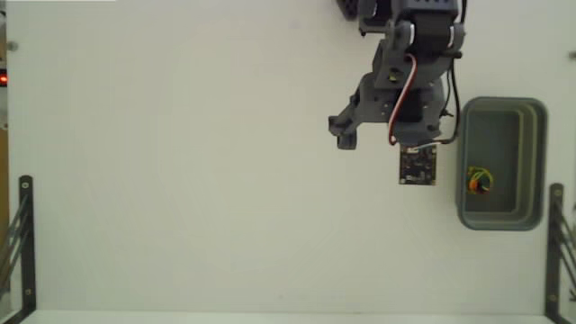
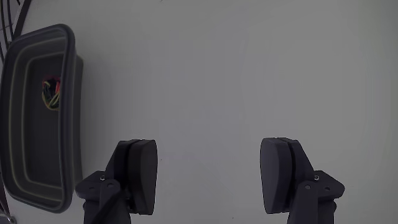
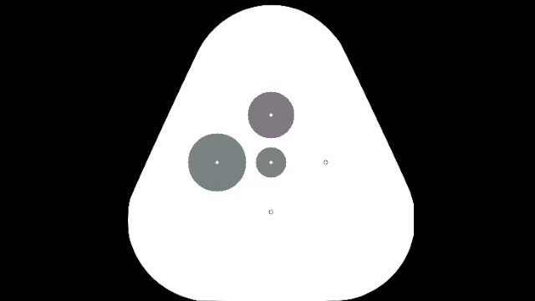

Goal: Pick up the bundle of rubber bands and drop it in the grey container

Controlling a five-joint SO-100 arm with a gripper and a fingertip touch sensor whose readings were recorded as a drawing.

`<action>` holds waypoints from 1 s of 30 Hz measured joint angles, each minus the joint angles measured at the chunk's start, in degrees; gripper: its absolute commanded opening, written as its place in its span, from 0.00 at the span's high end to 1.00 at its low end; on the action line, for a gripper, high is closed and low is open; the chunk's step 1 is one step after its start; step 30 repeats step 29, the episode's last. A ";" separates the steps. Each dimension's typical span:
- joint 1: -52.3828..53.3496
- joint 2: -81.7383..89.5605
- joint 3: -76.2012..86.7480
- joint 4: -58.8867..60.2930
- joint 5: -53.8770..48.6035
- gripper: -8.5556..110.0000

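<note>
The bundle of rubber bands (image 1: 479, 180) is a small yellow, red and green clump. It lies inside the grey container (image 1: 543, 153) at the right of the fixed view. In the wrist view the bundle of rubber bands (image 2: 51, 92) rests on the floor of the grey container (image 2: 75, 124) at the far left. My gripper (image 1: 387, 126) hangs over bare table just left of the tub in the fixed view. In the wrist view the gripper (image 2: 211, 177) stands open. Its dark fingers (image 2: 140, 174) are wide apart with nothing between them.
A small dark circuit board (image 1: 418, 165) rides on the arm beside the tub. Black metal brackets (image 1: 22, 243) stand at the lower left and lower right table edges. White table surface spreads left of the arm.
</note>
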 measured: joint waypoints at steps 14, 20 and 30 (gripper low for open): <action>0.00 0.00 0.00 0.00 0.00 0.00; 0.00 0.00 0.00 0.00 0.00 0.00; 0.00 0.00 0.00 0.00 0.00 0.00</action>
